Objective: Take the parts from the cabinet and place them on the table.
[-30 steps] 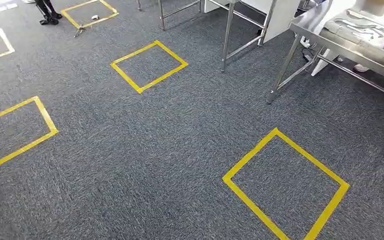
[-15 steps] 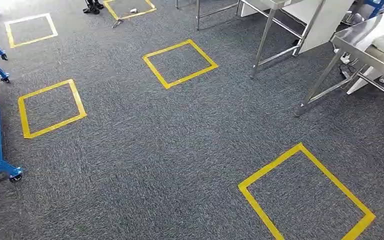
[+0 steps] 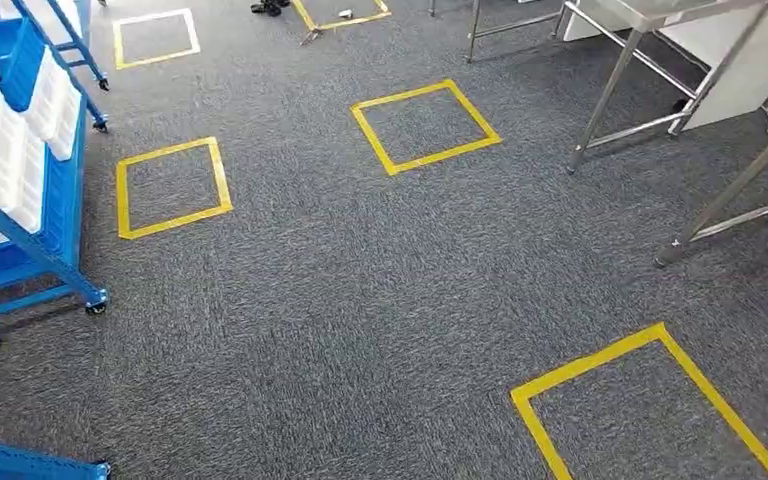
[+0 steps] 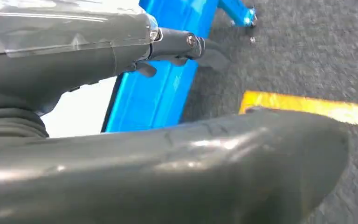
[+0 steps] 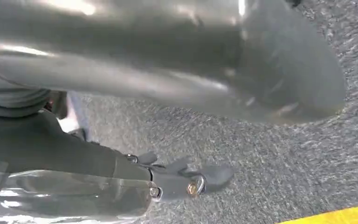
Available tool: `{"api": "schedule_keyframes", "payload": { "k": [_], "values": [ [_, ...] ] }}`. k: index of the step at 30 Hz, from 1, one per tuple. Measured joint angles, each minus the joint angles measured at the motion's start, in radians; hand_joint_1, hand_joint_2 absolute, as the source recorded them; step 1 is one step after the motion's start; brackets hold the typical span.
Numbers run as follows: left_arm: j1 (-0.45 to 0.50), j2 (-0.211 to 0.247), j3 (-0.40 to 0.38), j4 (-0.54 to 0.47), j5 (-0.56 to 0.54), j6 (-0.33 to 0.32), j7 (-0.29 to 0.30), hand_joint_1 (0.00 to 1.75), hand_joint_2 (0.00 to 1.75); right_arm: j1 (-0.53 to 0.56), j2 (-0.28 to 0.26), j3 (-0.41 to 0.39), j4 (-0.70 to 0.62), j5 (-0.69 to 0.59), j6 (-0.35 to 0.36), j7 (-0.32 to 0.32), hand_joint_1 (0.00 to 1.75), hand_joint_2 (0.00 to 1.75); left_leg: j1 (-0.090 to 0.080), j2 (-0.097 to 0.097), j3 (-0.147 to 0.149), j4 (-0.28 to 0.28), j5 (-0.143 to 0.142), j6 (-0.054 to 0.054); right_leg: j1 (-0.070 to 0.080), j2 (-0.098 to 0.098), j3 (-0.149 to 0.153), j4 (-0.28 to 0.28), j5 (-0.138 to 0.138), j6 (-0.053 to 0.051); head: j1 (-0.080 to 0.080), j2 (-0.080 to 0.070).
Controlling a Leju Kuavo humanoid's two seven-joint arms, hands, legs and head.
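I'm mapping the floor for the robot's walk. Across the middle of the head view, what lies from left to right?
Blue wheeled rack → yellow tape square → second yellow tape square → steel table legs.

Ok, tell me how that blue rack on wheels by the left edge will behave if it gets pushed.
The blue rack will probably roll easily: small casters sit under its legs. The carpet is short and flat but textured, so some drag is likely. It holds white trays low down on a slanted frame, but a push near the top might rock it; push low.
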Motion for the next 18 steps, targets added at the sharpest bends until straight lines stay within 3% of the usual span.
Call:
{"api": "schedule_keyframes", "payload": {
  "k": [1,2,3,5,6,7,9,10,11,12,15,16,17,18],
  "values": [
    [0.001,0.000,0.000,0.000,0.000,-0.009,-0.011,0.00,0.00,0.000,0.006,0.000,0.000,0.000,0.000,-0.002,0.00,0.00,0.001,0.025,-0.003,0.009,-0.007,-0.002,-0.004,-0.013,0.002,-0.010,0.006,-0.011,0.000,0.000],
    [0.002,0.000,0.000,0.000,0.000,-0.016,-0.019,0.00,0.00,0.000,0.006,0.000,0.000,0.003,0.000,-0.003,0.00,0.00,-0.002,0.084,-0.013,0.037,-0.030,-0.004,-0.001,-0.024,0.004,-0.012,0.007,-0.018,0.000,0.000],
    [-0.003,0.002,0.000,0.000,0.000,-0.022,-0.026,0.00,0.00,0.003,0.011,0.000,0.000,0.004,0.000,-0.002,0.00,0.00,-0.002,0.111,-0.044,0.101,-0.071,-0.007,0.001,-0.037,0.003,-0.012,0.005,-0.025,0.000,0.000],
    [-0.012,0.002,-0.001,0.000,0.000,-0.031,-0.035,0.00,0.00,0.008,0.014,0.000,0.000,0.008,-0.001,-0.003,0.00,0.00,0.000,0.123,-0.118,0.265,-0.147,-0.012,0.008,-0.067,0.002,-0.012,0.003,-0.028,0.000,0.000],
    [-0.013,0.002,-0.001,0.000,0.000,-0.033,-0.035,0.00,0.00,0.008,0.015,0.000,0.000,0.011,-0.001,-0.006,0.00,0.00,0.000,0.125,-0.140,0.318,-0.161,-0.013,0.011,-0.080,0.001,-0.011,0.002,-0.030,0.000,0.000],
    [-0.009,0.002,-0.001,0.000,0.000,-0.033,-0.035,0.00,0.00,0.007,0.016,0.000,0.000,0.016,-0.001,-0.009,0.00,0.00,0.000,0.127,-0.137,0.320,-0.150,-0.012,0.014,-0.093,0.001,-0.011,0.001,-0.031,0.000,0.000],
    [-0.008,0.006,-0.001,0.000,0.000,-0.033,-0.036,0.00,0.00,0.005,0.019,0.000,0.000,0.021,0.000,-0.011,0.00,0.00,-0.002,0.134,-0.063,0.190,-0.081,-0.004,0.018,-0.116,0.004,-0.010,-0.001,-0.032,0.000,0.000],
    [-0.009,0.006,-0.001,0.000,0.000,-0.032,-0.036,0.00,0.00,0.004,0.021,0.001,0.000,0.021,0.000,-0.012,0.00,0.00,-0.006,0.153,-0.010,0.100,-0.045,0.003,0.019,-0.127,0.008,-0.010,-0.003,-0.032,0.000,0.000],
    [-0.011,0.009,-0.001,0.000,0.000,-0.032,-0.036,0.00,0.00,0.003,0.024,0.001,0.000,0.024,0.002,-0.017,0.00,0.00,-0.015,0.205,0.035,0.023,-0.034,0.015,0.021,-0.137,0.012,-0.009,-0.005,-0.029,0.000,0.000],
    [-0.015,0.011,-0.001,0.000,0.000,-0.033,-0.036,0.00,0.00,0.004,0.025,0.001,0.000,0.026,0.005,-0.021,0.00,0.00,-0.021,0.206,0.036,0.006,-0.038,0.020,0.027,-0.146,0.011,-0.004,-0.009,-0.023,0.000,0.000],
    [-0.004,0.026,0.000,0.000,0.001,-0.043,-0.026,0.00,0.00,-0.006,0.037,0.003,0.000,0.035,0.005,-0.023,0.00,0.00,-0.025,0.175,0.030,0.002,-0.032,0.030,0.024,-0.171,0.016,-0.011,-0.007,-0.013,0.000,0.000],
    [-0.001,0.030,-0.001,0.000,0.001,-0.043,-0.018,0.00,0.00,-0.010,0.038,0.005,0.000,0.036,0.000,-0.027,0.00,0.00,-0.013,0.164,0.043,-0.011,-0.022,0.037,0.027,-0.168,0.018,-0.008,-0.012,-0.006,0.000,0.000],
    [-0.001,0.031,-0.001,0.000,0.001,-0.042,-0.010,0.00,0.00,-0.010,0.039,0.006,0.000,0.038,-0.006,-0.031,0.00,0.00,-0.011,0.156,0.044,-0.019,-0.016,0.038,0.019,-0.106,0.013,0.013,-0.026,0.002,0.000,0.000],
    [-0.006,0.036,-0.001,0.000,0.001,-0.042,-0.003,0.00,0.00,-0.009,0.047,0.006,0.001,0.038,-0.010,-0.037,0.00,0.00,-0.010,0.146,0.041,-0.019,-0.013,0.043,0.014,-0.066,-0.010,0.060,-0.058,0.008,0.000,0.000]
  ]
}}
